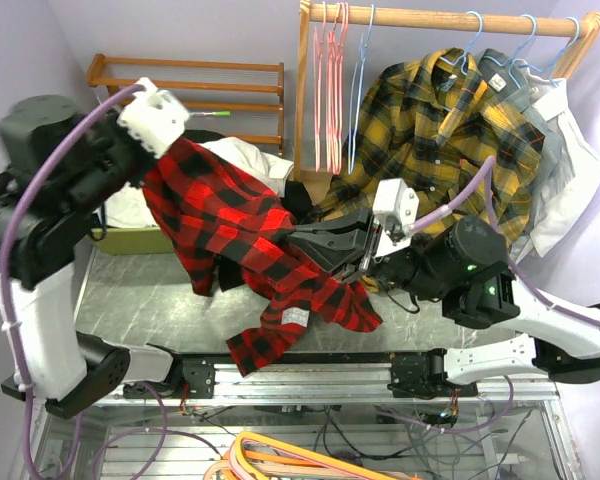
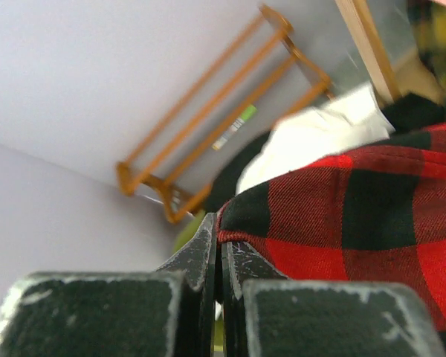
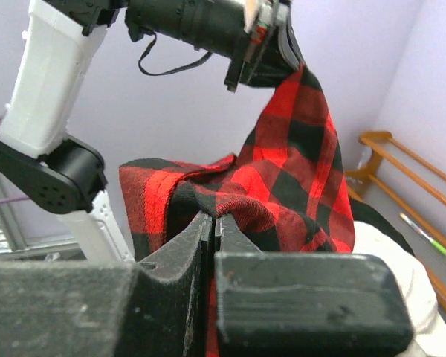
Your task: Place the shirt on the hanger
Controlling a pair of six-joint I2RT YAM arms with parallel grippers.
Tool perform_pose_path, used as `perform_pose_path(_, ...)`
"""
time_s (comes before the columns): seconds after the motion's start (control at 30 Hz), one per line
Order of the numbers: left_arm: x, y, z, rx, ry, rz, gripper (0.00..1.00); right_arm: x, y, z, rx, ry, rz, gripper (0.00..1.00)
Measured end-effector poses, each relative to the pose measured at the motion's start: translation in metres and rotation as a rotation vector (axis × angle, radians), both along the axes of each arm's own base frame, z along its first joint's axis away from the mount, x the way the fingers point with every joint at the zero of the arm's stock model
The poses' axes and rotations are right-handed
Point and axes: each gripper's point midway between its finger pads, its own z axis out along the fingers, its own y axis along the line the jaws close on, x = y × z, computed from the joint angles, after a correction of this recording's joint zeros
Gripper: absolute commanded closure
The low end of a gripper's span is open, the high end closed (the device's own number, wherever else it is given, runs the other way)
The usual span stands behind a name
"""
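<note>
The left hand (image 1: 168,148) is clamped on an edge of the red-and-black plaid shirt (image 1: 230,215). Its wrist view shows both fingers (image 2: 208,245) pressed together over the cloth, held high at the left. The right hand (image 1: 305,238) is likewise pinched shut on a bunched fold lower down, near the middle. Between them the shirt hangs in a slack diagonal above the bench (image 1: 140,290), its hem label (image 1: 295,318) drooping toward the near edge. An empty light-blue wire hanger (image 1: 357,105) hangs on the wooden rail (image 1: 430,15), well apart behind. The step looks like spreading the garment to expose its neck opening. Doing it well likely means drawing the hands apart evenly, with both grips firm and the trailing hem clear of snags.
</note>
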Motion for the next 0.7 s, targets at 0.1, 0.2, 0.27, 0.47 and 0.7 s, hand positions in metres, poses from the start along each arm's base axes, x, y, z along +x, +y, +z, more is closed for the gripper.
perform_pose_path(0.1, -0.026, 0.013, 0.048, -0.045, -0.156, 0.013, 0.93, -0.011, -0.001, 0.018, 0.005, -0.017, 0.057, 1.00)
perform_pose_path(0.2, -0.050, 0.025, 0.069, -0.055, -0.241, 0.020, 0.93, -0.014, -0.009, 0.017, 0.002, -0.009, 0.078, 1.00)
perform_pose_path(0.27, -0.053, 0.028, 0.062, -0.035, -0.230, 0.023, 0.93, -0.006, -0.015, 0.010, 0.002, 0.010, 0.059, 1.00)
perform_pose_path(0.47, 0.027, 0.003, -0.083, 0.144, 0.148, 0.022, 0.93, 0.074, -0.034, -0.088, -0.081, 0.206, -0.102, 1.00)
perform_pose_path(0.7, 0.092, 0.008, -0.291, 0.284, 0.663, 0.049, 0.93, 0.189, -0.093, -0.295, -0.125, 0.802, -0.269, 1.00)
